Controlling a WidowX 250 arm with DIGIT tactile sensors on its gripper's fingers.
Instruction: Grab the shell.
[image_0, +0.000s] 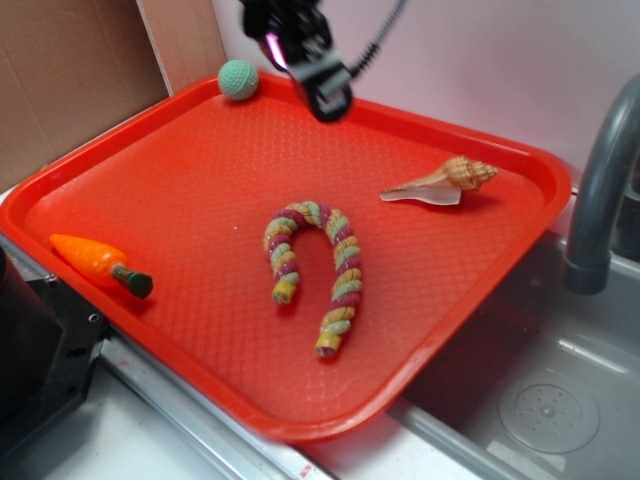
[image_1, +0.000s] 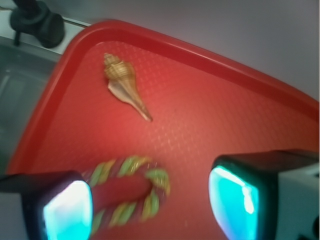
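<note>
On the red tray (image_0: 200, 150) we see a striped rope cane (image_0: 315, 270) at the middle, an orange toy carrot (image_0: 95, 260) toward nine o'clock near the rim, and a green ball (image_0: 238, 79) at eleven o'clock against the back edge. Nothing lies between our gripper (image_0: 325, 85) and the shell (image_0: 445, 182). From the exterior view the shell rests flat at about two o'clock on the tray, near its right rim, pale tail pointing toward the centre; the gripper hangs above the back edge at twelve o'clock, well apart from it. In the wrist view the fingers (image_1: 67, 210) stand spread wide with nothing between them, the cane's hook below, the shell (image_1: 122, 82) at eleven o'clock. Bare tray surrounds the shell; a grey faucet (image_0: 600, 190) rises beyond the right rim.
</note>
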